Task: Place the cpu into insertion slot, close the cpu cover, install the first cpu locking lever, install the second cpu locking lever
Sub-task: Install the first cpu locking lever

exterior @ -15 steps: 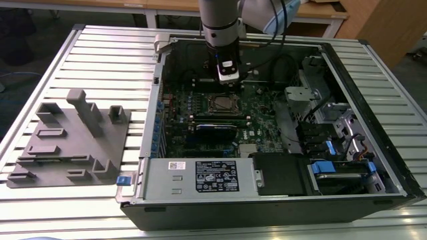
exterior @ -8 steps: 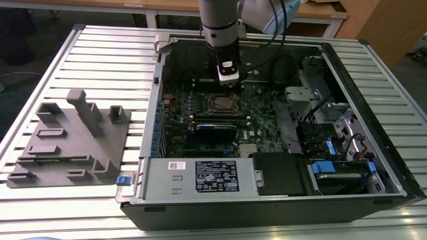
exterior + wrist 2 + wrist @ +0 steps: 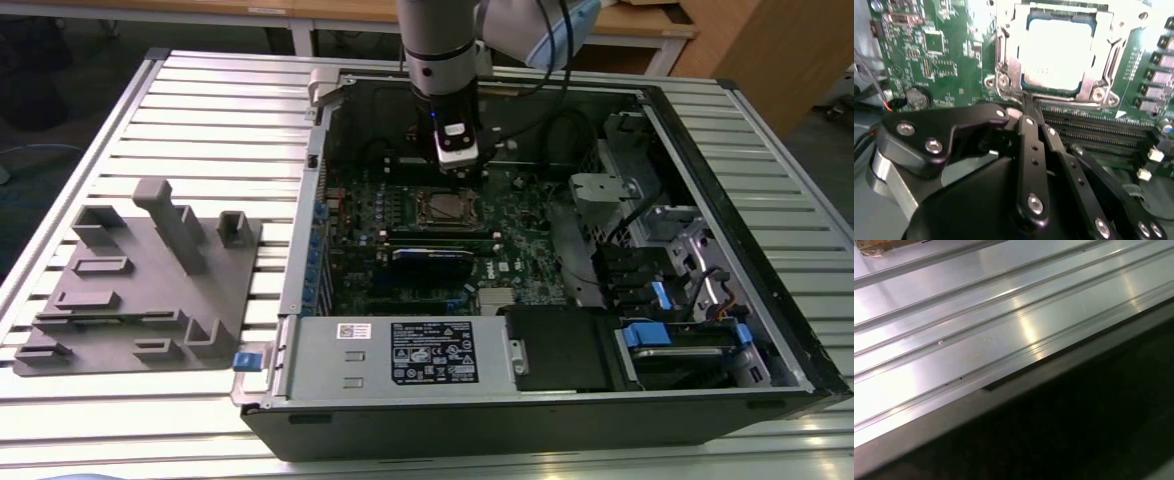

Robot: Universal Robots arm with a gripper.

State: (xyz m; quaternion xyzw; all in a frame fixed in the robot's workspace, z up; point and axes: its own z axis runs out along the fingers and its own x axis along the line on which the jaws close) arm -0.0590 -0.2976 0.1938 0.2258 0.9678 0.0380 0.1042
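Squarely seated, pale silver cpu [image 3: 1058, 52]

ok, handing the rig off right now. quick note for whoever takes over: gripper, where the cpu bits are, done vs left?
Gripper: fingers drawn together to a point, holding nothing, tips at the near edge of the cpu cover. In the exterior view it hangs just above the insertion slot inside the open computer case.

The cpu sits in the slot on the green motherboard, silver top showing through the cover's window.

Done: cpu seated; cover looks down over it.

Left: both locking levers. Their state can't be made out, so check them before going on.
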